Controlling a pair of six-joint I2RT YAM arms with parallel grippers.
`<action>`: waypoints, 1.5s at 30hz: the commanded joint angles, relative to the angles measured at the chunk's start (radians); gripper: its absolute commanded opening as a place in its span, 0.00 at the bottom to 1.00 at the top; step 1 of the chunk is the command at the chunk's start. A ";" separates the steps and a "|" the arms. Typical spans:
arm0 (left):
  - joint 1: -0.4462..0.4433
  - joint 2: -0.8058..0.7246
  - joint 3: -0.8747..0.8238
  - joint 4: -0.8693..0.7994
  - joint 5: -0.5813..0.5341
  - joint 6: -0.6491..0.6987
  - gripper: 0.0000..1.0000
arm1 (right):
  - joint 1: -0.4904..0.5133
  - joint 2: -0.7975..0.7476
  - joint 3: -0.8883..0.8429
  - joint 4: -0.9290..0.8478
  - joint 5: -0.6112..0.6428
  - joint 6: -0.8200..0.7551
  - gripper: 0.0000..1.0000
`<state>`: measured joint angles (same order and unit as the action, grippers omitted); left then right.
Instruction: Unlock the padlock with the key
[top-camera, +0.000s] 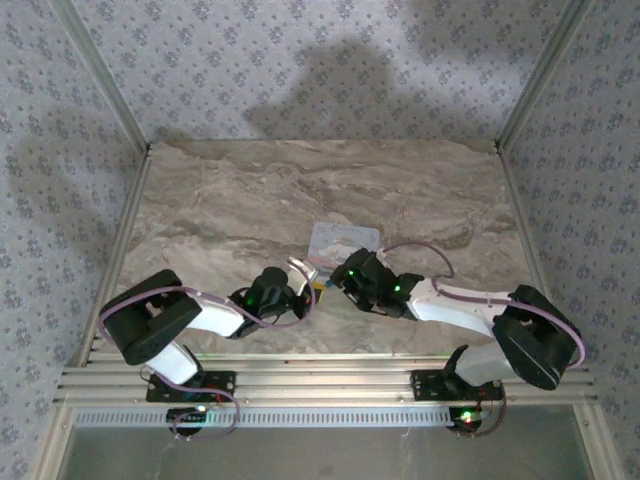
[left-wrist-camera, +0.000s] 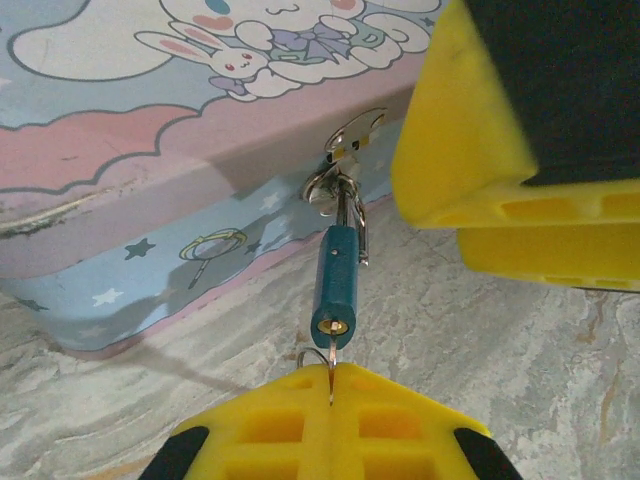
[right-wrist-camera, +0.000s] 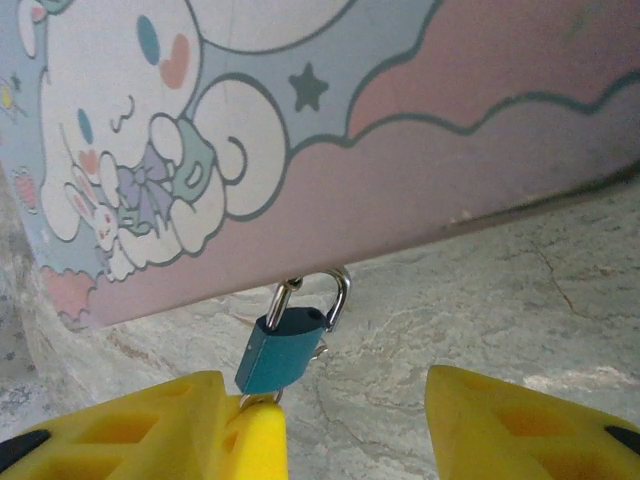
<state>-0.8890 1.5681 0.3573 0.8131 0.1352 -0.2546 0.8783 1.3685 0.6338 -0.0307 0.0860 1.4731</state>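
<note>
**Key at the keyhole, padlock already open**

On the desk (top-camera: 250, 190), the tin (left-wrist-camera: 150, 150) lies just ahead of both hands. The right hand (right-wrist-camera: 328, 388) stands apart, straddling the padlock (right-wrist-camera: 283, 348) unclamped. The left hand (left-wrist-camera: 331, 380) is pinched together on the key (left-wrist-camera: 331, 352), whose tip is at the keyhole (left-wrist-camera: 333, 327). The shackle (right-wrist-camera: 338, 290) looks open, so the key has been turned.

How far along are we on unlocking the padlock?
Done: the key is seated in the padlock keyhole. In hand: the left gripper pinches the key; the right gripper stands open near the padlock. Left: no more unlocking; the shackle is open and hangs on the hasp of the tin.
</note>
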 joint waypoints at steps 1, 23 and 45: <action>0.007 0.004 0.028 -0.010 0.025 -0.041 0.00 | -0.004 0.030 0.023 0.034 -0.002 -0.015 0.53; 0.013 -0.025 0.028 -0.005 0.080 -0.279 0.00 | -0.012 0.168 0.060 0.136 -0.051 -0.013 0.52; 0.013 -0.028 0.025 0.057 0.100 -0.425 0.00 | 0.056 0.107 0.018 0.116 0.025 0.048 0.53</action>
<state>-0.8772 1.5562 0.3656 0.8093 0.2134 -0.6476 0.9260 1.5005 0.6682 0.1162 0.0841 1.4891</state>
